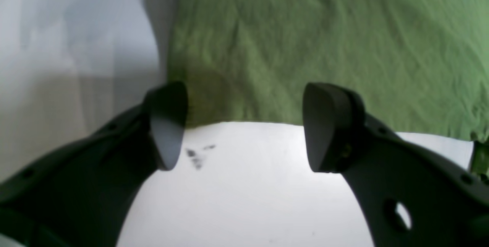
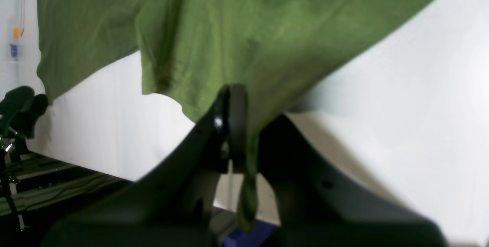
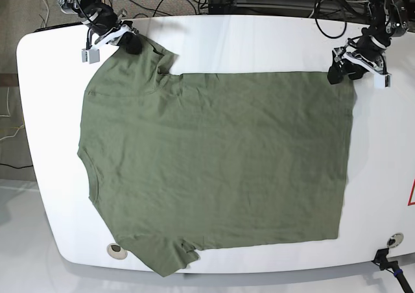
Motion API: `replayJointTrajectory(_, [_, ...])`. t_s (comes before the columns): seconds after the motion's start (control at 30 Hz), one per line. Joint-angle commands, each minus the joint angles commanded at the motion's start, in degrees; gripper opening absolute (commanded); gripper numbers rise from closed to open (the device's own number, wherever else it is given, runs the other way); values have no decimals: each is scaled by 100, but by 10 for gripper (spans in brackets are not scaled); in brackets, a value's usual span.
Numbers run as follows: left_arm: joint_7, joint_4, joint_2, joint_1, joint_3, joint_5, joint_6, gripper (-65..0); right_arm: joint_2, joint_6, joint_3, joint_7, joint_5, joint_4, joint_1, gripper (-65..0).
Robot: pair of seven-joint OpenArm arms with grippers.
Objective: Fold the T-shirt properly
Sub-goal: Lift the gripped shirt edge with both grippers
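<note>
The olive-green T-shirt (image 3: 214, 157) lies spread flat on the white table (image 3: 259, 40), with the neck at the left and the hem at the right. My right gripper (image 3: 134, 45) is at the far left sleeve and is shut on its edge; in the right wrist view the fabric (image 2: 229, 29) is pinched in the gripper (image 2: 244, 124) and pulled up off the table. My left gripper (image 3: 336, 72) is at the far right hem corner. In the left wrist view it is open (image 1: 244, 128), with the shirt's edge (image 1: 305, 48) just ahead of the fingertips (image 1: 168, 124).
Cables and arm bases sit behind the table's far edge. Round fittings are set in the table near the front edge (image 3: 115, 248) (image 3: 393, 240). A dark smudge (image 1: 196, 157) marks the table between the left gripper's fingers.
</note>
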Motion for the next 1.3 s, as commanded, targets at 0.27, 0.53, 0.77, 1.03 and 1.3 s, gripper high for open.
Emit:
replayJointTrajectory(0.27, [0, 149, 0, 141, -369, 0, 18, -209, 0, 0, 0, 0, 0, 0, 0, -650])
replayJointTrajectory(0.53, [0, 141, -123, 141, -440, 9, 9, -209, -9, 0, 0, 0, -9, 0, -9, -650])
replayJointTrajectory(0.77, [0, 132, -105, 149, -431, 9, 9, -209, -9, 0, 0, 0, 0, 0, -9, -650])
replayJointTrajectory(1.03, [0, -281, -114, 97, -413, 9, 0, -209, -9, 0, 0, 0, 0, 0, -18, -650])
replayJointTrajectory(1.3, [0, -387, -105, 26, -18, 9, -229, -211, -9, 0, 0, 0, 0, 0, -26, -650])
